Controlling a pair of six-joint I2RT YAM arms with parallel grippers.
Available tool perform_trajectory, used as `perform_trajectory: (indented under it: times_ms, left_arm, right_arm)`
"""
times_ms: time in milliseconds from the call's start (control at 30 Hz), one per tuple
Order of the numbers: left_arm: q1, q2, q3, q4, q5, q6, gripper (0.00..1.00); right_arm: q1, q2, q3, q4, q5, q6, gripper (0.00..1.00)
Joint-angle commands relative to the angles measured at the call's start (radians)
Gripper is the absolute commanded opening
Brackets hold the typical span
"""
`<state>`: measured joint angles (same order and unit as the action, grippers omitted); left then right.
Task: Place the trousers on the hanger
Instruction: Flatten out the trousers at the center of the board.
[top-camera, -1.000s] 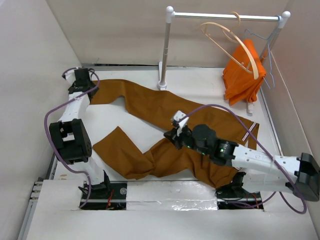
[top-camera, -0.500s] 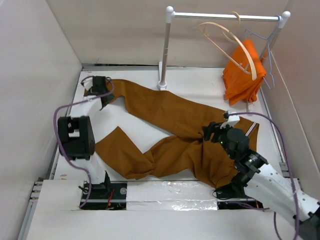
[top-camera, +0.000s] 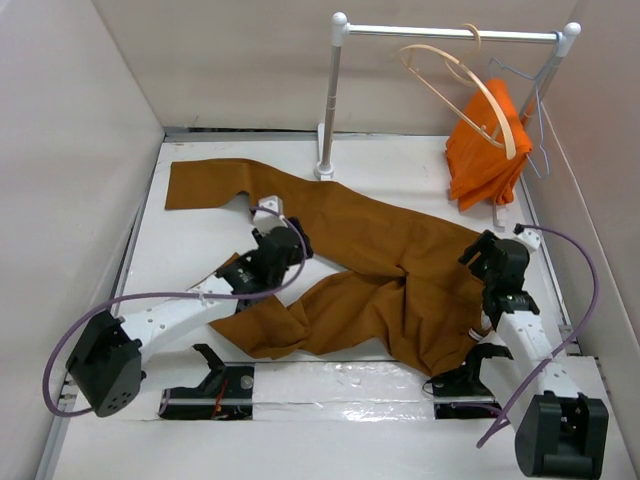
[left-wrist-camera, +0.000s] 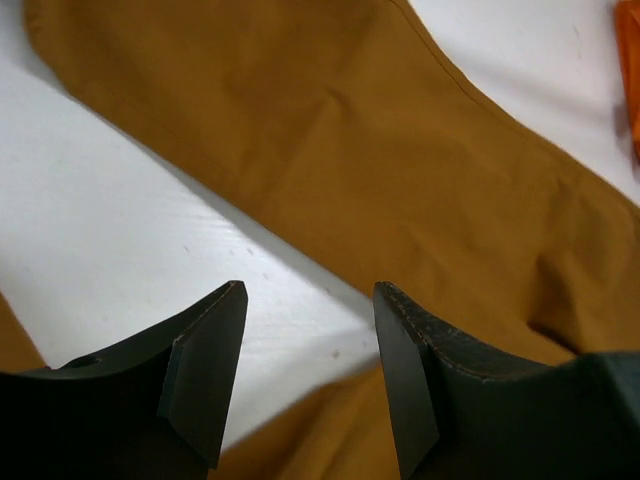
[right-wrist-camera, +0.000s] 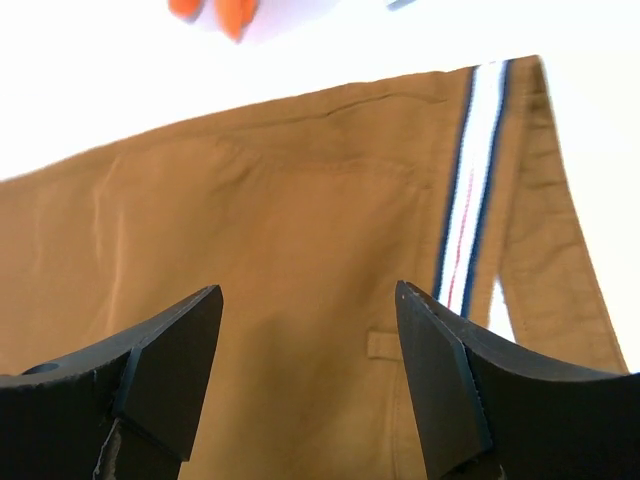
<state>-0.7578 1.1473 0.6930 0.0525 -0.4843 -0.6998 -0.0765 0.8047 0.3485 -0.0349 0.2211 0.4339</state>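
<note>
The long rust-brown cloth trousers (top-camera: 370, 230) lie flat on the white worktop (top-camera: 200, 240). The long axis runs diagonally: one leg reaches from the hem at the far-left corner to the waist at the right side. The second leg folds back from the waist toward the near-left and is creased. The white-striped waistband trim (right-wrist-camera: 465, 200) points toward the right wall, with only a narrow strip of worktop beyond it.

The pale beige wooden clothes hanger (top-camera: 470, 85) hangs tilted from the metal rail (top-camera: 450, 33) at the far right, beside a bright orange garment (top-camera: 485, 150) and well apart from the trousers.

The left pincer (left-wrist-camera: 310, 290) is spread wide and holds nothing, above the bare wedge of worktop between the two legs. The right pincer (right-wrist-camera: 310, 290) is also spread wide and empty, over the cloth at the waist.

Bare worktop lies along the left side.
</note>
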Motion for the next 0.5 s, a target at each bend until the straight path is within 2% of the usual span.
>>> perform_trajectory:
  times_ms: [0, 167, 267, 300, 333, 400, 467]
  left_arm:
    - [-0.116, -0.020, 0.023, 0.003, -0.236, 0.017, 0.51]
    - [-0.130, -0.083, -0.036, 0.026, -0.284, 0.036, 0.51]
    - [-0.130, -0.161, -0.098, 0.067, -0.289, 0.055, 0.51]
    - [-0.130, -0.184, -0.108, 0.072, -0.292, 0.066, 0.51]
    - [-0.130, -0.223, -0.131, 0.078, -0.292, 0.072, 0.51]
    - [-0.130, -0.262, -0.153, 0.102, -0.290, 0.095, 0.51]
    - [-0.130, -0.310, -0.179, 0.110, -0.289, 0.103, 0.51]
  right_arm:
    - [-0.064, 0.004, 0.020, 0.081, 0.094, 0.078, 0.76]
    - [-0.195, 0.137, 0.101, 0.053, 0.095, 0.108, 0.79]
    - [-0.282, 0.243, 0.175, -0.016, 0.087, 0.097, 0.86]
    - [-0.333, 0.269, 0.182, 0.019, 0.027, 0.077, 0.93]
    - [-0.350, 0.330, 0.187, 0.024, -0.003, 0.063, 0.96]
    - [-0.382, 0.399, 0.216, 0.056, -0.098, 0.014, 1.00]
    - [-0.402, 0.514, 0.280, 0.038, -0.156, -0.011, 1.00]
